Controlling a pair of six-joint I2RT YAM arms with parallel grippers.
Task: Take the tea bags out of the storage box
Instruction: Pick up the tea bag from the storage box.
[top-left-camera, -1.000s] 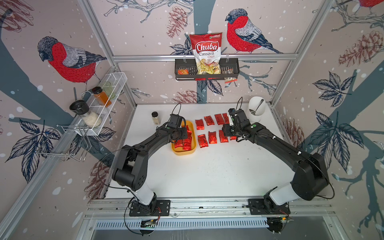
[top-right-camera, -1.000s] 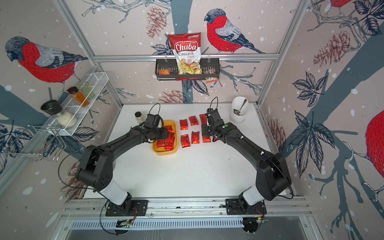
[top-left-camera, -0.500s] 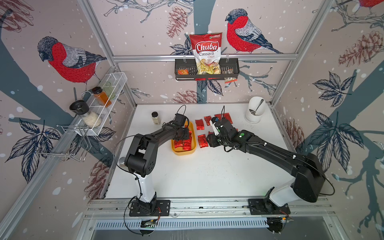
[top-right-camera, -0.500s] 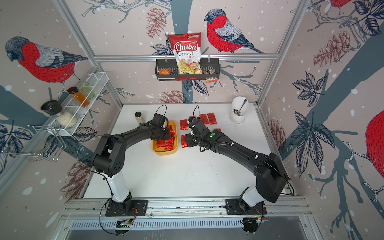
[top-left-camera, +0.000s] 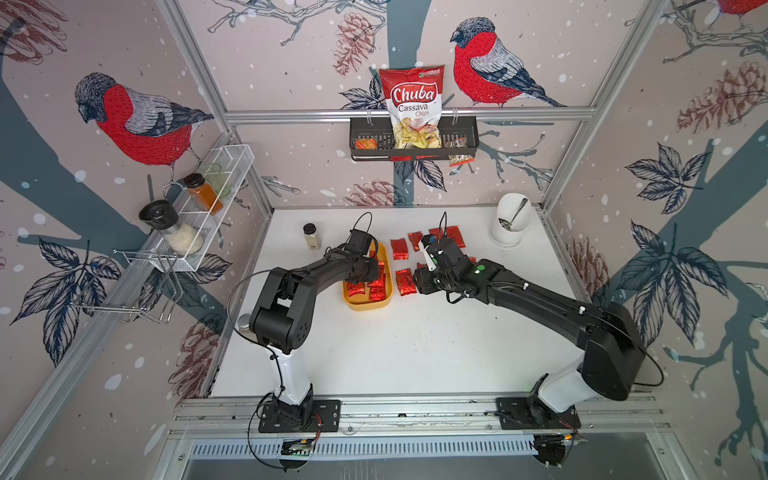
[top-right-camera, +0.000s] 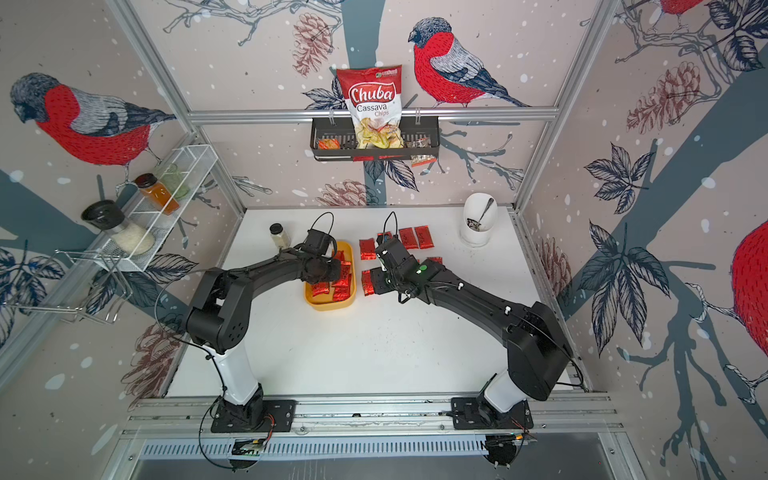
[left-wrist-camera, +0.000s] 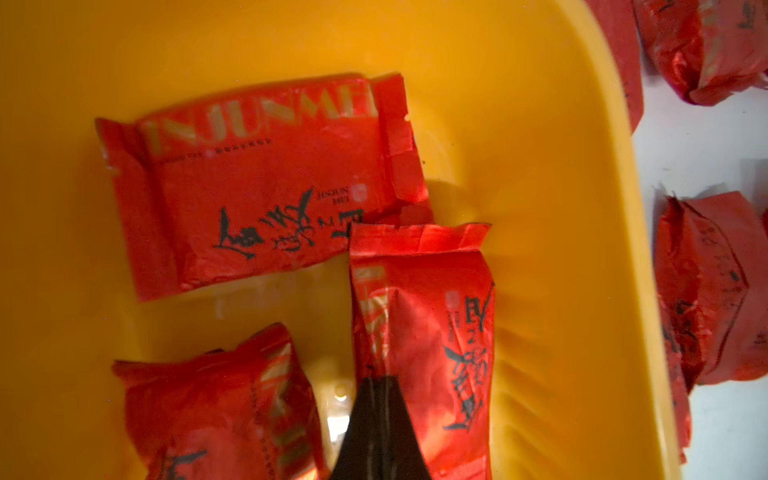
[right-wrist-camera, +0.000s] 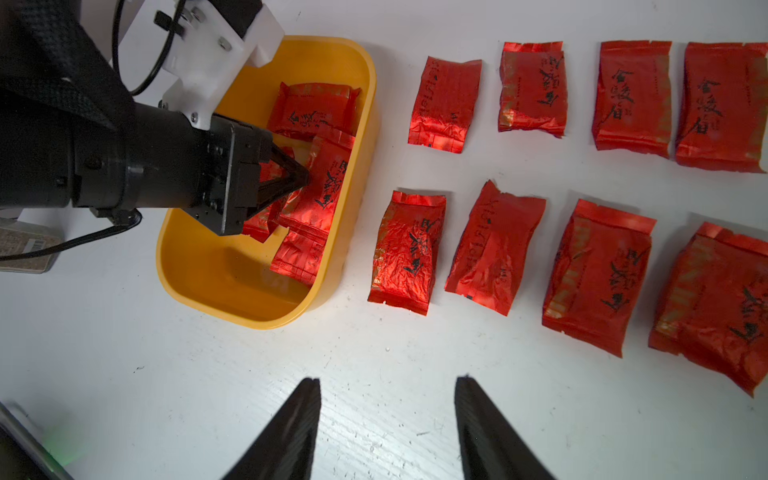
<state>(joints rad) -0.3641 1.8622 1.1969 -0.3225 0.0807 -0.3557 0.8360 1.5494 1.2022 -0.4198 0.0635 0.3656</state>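
The yellow-orange storage box (top-left-camera: 368, 306) (top-right-camera: 330, 306) (right-wrist-camera: 232, 286) sits left of centre on the white table. Several red foil tea bags lie inside it. My left gripper (left-wrist-camera: 380, 376) (top-left-camera: 376, 272) (right-wrist-camera: 305, 176) reaches into the box, shut on the edge of one tea bag (left-wrist-camera: 432, 316) (right-wrist-camera: 328, 187). Three more bags (left-wrist-camera: 257, 178) (left-wrist-camera: 216, 411) lie around it in the box. Several tea bags (right-wrist-camera: 444, 104) (top-left-camera: 400, 248) lie in two rows on the table right of the box. My right gripper (right-wrist-camera: 386, 380) (top-left-camera: 420, 281) hovers open and empty over bare table, near the front row.
A small spice jar (top-left-camera: 311, 236) stands behind the box on the left. A white cup with a spoon (top-left-camera: 509, 224) is at the back right. A black wall basket (top-left-camera: 413, 143) holds the chips bag, and a white wire rack (top-left-camera: 203, 208) hangs on the left wall.
My left gripper has shut on a tea bag inside the box. My right arm has swung left from the far rows of bags toward the box, its jaws still open.
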